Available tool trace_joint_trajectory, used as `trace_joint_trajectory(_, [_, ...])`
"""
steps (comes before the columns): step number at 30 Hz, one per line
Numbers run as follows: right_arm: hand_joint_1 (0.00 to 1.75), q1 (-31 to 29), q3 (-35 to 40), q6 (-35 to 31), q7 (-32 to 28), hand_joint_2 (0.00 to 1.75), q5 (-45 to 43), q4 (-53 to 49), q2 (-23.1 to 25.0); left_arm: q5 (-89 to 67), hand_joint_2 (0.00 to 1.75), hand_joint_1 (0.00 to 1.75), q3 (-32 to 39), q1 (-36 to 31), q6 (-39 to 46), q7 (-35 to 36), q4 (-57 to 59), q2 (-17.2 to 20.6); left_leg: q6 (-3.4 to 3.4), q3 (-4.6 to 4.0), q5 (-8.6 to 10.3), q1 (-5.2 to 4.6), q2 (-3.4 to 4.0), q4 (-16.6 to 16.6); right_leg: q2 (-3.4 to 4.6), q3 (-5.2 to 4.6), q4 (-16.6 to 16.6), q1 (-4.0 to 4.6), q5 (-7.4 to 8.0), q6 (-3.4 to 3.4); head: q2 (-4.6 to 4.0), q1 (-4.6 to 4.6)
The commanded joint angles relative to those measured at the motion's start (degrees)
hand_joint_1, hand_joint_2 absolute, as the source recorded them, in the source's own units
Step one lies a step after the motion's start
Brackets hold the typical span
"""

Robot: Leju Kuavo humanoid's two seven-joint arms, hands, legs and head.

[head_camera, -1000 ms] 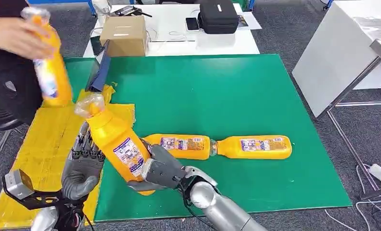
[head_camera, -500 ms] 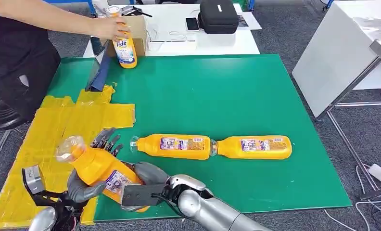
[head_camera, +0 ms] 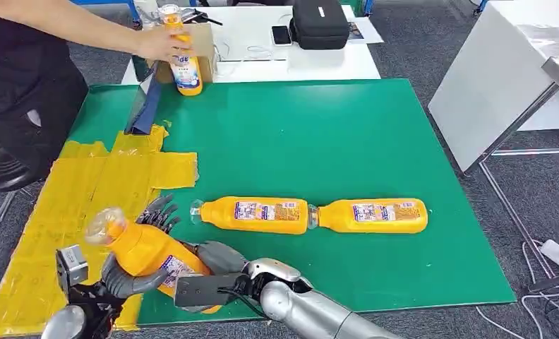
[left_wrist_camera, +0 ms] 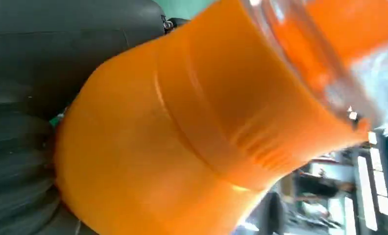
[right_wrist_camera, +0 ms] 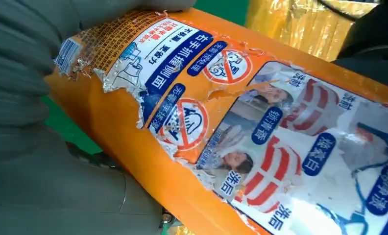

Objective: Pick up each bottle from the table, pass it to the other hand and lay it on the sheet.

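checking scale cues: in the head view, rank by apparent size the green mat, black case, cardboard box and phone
1. green mat
2. and 3. black case and cardboard box: look close in size, and a person's hand and bottle cover part of the box
4. phone

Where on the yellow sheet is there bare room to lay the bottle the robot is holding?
The yellow sheet is bare between its green-mat edge and the person's side. Crowded at its near corner, where the left hand and right hand grip the held bottle.
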Motion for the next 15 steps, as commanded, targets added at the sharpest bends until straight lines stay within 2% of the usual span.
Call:
trace_joint_trajectory(1, [1.75, -1.3, 5.4, -0.2, 0.4, 1.75, 0.1, 3.4, -0.3, -2.2, 1.75, 1.75, -4.0, -2.0, 1.0, -1.2, 0.9, 1.4, -0.01, 0.28, -0.04, 0.0, -0.18, -0.1, 0.02, 0.29, 0.0, -0.03, -0.1, -0.11, 0.0, 0.02])
trace_joint_trajectory(7, [1.75, -1.5, 0.4, -3.9, -0.5, 1.75, 1.5, 1.9, -2.4, -6.7, 1.75, 1.75, -2.0, -1.7, 5.7, -4.2, -2.0, 0.0, 0.0, 0.19, 0.0, -0.01, -0.23, -0.1, -0.04, 0.23, 0.0, -0.04, -0.08, -0.09, 0.0, 0.0])
trace_joint_trajectory(15, [1.75, -1.0, -7.5, -4.1, -0.4, 1.75, 3.0, 0.0, -4.3, -8.7, 1.75, 1.75, -2.0, -2.4, 6.5, -4.5, -3.1, -0.4, 0.01, 0.09, 0.02, 0.0, -0.24, 0.0, -0.1, 0.16, 0.0, -0.01, -0.04, -0.06, 0.0, 0.02])
